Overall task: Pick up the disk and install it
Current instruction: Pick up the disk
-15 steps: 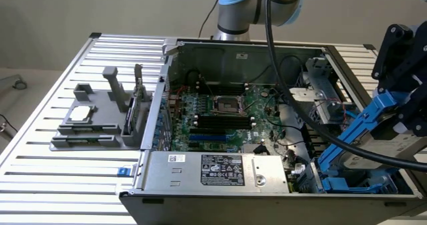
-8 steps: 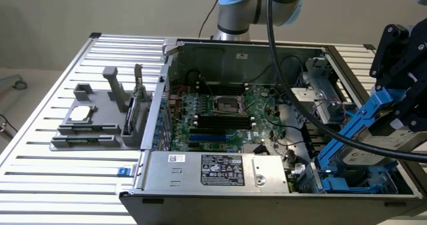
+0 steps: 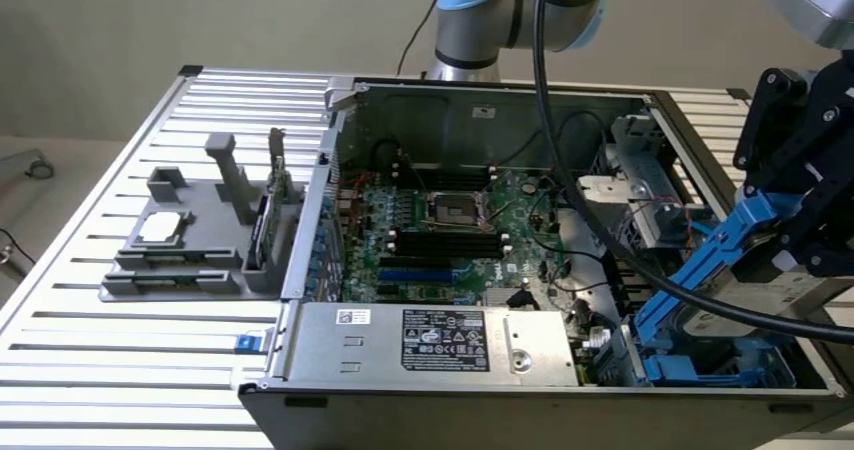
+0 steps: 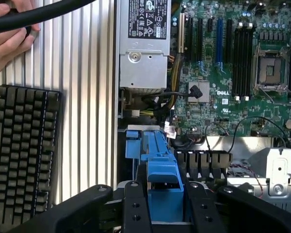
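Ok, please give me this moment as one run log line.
gripper: holds disk | disk pose: tilted, above drive bay | place: open computer case

**Readable marks**

"DELL" stands in white on the motherboard (image 4: 218,73); the black label (image 4: 146,18) on the power supply (image 4: 141,68) carries certification symbols, its small print too fine to read; a white sticker (image 3: 351,317) beside it is illegible.
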`<action>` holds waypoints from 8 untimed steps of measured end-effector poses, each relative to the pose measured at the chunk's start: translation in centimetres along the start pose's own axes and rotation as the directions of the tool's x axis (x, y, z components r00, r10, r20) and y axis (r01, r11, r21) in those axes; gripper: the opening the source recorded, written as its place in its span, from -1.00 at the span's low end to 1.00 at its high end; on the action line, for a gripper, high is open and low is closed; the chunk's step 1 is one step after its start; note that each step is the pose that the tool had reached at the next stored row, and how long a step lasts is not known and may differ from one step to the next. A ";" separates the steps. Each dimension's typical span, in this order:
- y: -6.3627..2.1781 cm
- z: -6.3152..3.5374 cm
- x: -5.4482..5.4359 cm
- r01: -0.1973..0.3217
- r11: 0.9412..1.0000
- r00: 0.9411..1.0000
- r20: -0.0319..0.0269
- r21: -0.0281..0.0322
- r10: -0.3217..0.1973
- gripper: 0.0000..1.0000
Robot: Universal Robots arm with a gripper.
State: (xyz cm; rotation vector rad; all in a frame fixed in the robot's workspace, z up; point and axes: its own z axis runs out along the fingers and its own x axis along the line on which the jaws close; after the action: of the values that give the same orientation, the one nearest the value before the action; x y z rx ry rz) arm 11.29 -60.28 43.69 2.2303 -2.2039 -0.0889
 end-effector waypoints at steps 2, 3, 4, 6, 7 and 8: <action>0.00 0.13 0.0 0.000 1.000 1.000 0.001 0.001 0.000 -0.35; -0.01 0.18 0.0 0.000 1.000 1.000 0.002 0.001 0.000 -0.35; -0.01 0.23 0.0 0.000 1.000 1.000 0.003 0.001 0.000 -0.35; -0.02 0.36 0.0 0.000 1.000 1.000 0.006 0.001 0.000 -0.35; -0.03 0.43 0.0 0.000 1.000 1.000 0.007 0.001 0.000 -0.35; -0.09 0.50 0.0 0.000 1.000 1.000 0.009 0.001 0.000 -0.35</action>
State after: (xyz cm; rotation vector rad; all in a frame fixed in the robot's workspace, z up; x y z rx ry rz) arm 11.35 -60.29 43.18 2.2353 -2.2085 -0.0973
